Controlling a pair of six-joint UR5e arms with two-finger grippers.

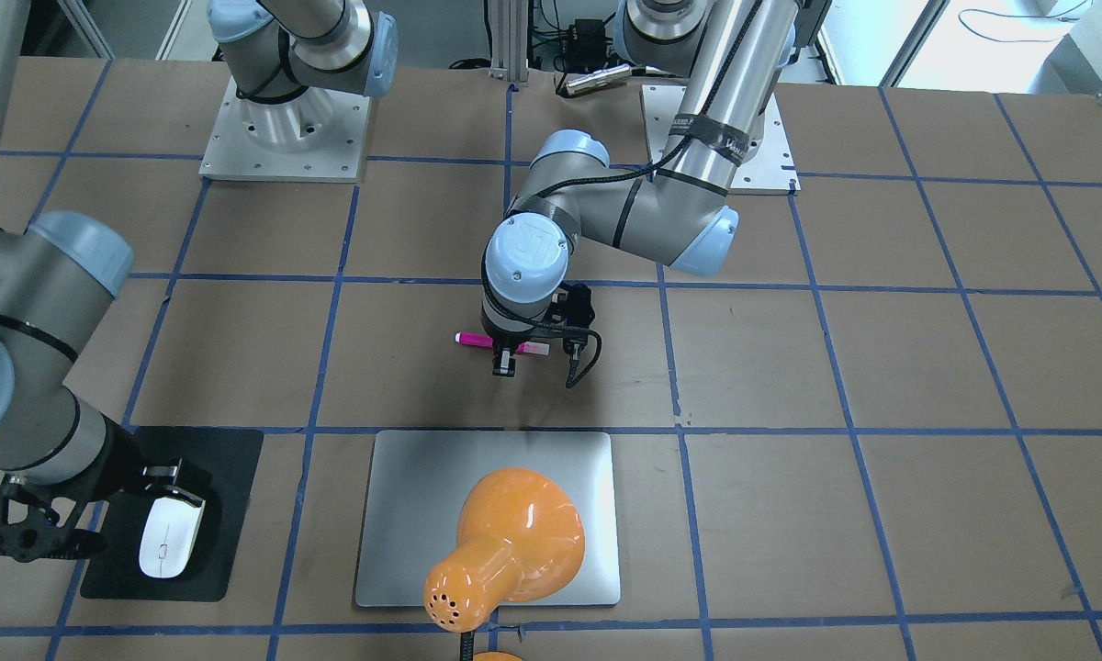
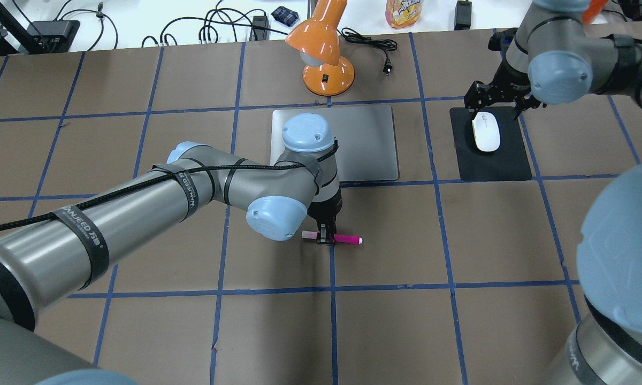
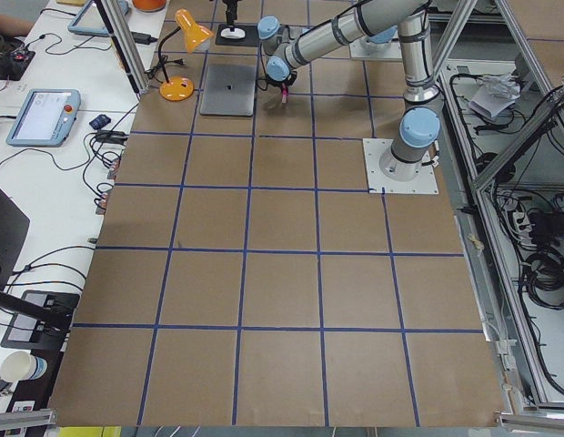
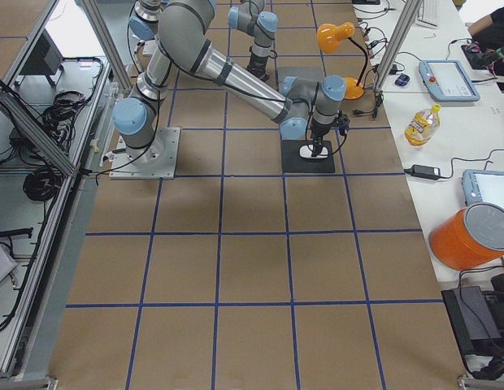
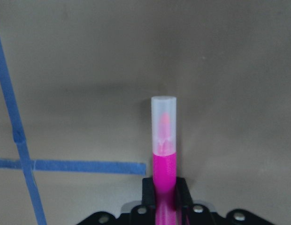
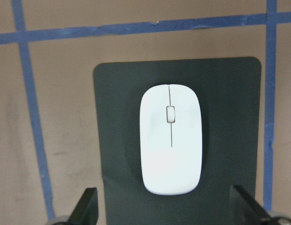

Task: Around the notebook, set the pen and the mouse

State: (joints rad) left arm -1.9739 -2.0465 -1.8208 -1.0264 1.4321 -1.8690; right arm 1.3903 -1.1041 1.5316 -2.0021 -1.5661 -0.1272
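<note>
Pen, one, between left pincer's opening fingers; mouse, one, beneath wide right pincer; notebook, one.

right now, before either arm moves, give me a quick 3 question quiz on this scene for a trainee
1. True or false: the mouse lies on the notebook.
2. What is the left gripper releasing? A. the pen B. the mouse C. nothing
3. Fill in: the right gripper hangs over the mouse with its fingers ___ (open or shut).

Key
1. False. It lies on the black mat, beside the notebook.
2. A. The fingers are opening around the pen's pink barrel.
3. Open. One finger stands on each side of the mouse, clear of it.
</note>
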